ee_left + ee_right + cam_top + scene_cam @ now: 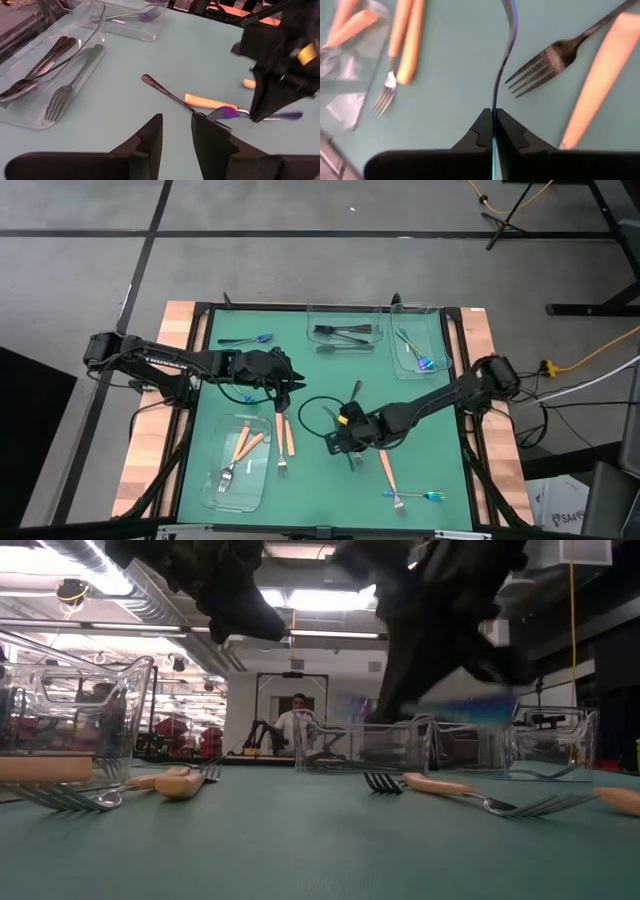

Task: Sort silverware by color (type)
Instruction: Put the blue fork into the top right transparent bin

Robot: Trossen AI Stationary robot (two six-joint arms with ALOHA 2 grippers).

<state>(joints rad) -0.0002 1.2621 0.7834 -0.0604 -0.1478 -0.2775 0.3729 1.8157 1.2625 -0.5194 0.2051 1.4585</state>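
My right gripper [494,114] hangs over the middle of the green mat [310,355] and is shut on an iridescent blue fork [227,113], which it holds off the mat. My left gripper [177,131] is open and empty. It hovers left of the mat's centre [288,385], a short way from the held fork. A black fork [162,90] and an orange-handled fork [207,102] lie flat on the mat under and beside the held fork. Two more orange-handled forks [285,435] lie near the near-left tray. My right gripper pinches the iridescent fork's handle [496,95] between its two fingers [262,102], which come from above and lie across it. The fork sits roughly level and clear of the mat. Its purple tines [220,114] stick out on one side and its handle end [295,115] on the other.
There are three clear trays. The near-left one [215,490] holds orange-handled forks, the far one [345,315] holds black utensils, and the far-right one [435,330] holds iridescent ones. An iridescent spoon [252,340] lies far left. An iridescent fork [415,496] lies near right. A black cable [310,415] loops over the mat.
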